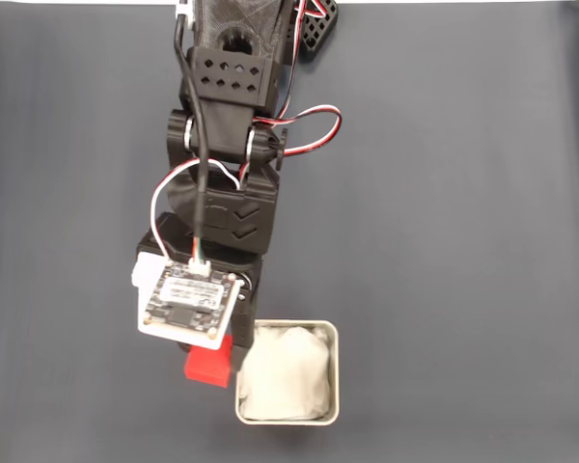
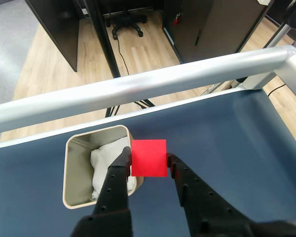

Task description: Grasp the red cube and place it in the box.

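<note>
One red cube [image 2: 148,157] in claw [image 2: 149,162] beside cloth-lined box [image 2: 71,168]

Red cube [image 2: 148,158], white-lined box [image 2: 74,170], black fingers [image 2: 119,173], dark blue table [image 2: 246,143].

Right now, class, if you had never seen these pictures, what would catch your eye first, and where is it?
The red cube stands out first, clamped between the gripper fingers in the wrist view, beside the box rather than over it. In the fixed view the box sits near the bottom edge on the dark table, white cloth lining inside.
</note>
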Available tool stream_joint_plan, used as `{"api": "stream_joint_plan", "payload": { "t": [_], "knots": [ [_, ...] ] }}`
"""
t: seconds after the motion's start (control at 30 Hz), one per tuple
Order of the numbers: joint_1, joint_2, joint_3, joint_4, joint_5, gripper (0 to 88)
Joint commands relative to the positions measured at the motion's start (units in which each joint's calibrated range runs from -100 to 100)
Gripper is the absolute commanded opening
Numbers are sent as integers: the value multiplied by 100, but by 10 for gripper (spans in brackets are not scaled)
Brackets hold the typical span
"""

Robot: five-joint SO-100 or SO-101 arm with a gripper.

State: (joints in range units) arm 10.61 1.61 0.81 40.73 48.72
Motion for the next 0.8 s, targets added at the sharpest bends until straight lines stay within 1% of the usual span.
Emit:
{"api": "stream_joint_plan", "payload": {
  "t": [0.0, 0.33, 0.77],
  "knots": [
    [-194, -412, -18, -213, 63, 34],
    [-542, -360, -18, -401, 127, 34],
    [-542, -1313, -18, -278, 259, 37]
  ]
}}
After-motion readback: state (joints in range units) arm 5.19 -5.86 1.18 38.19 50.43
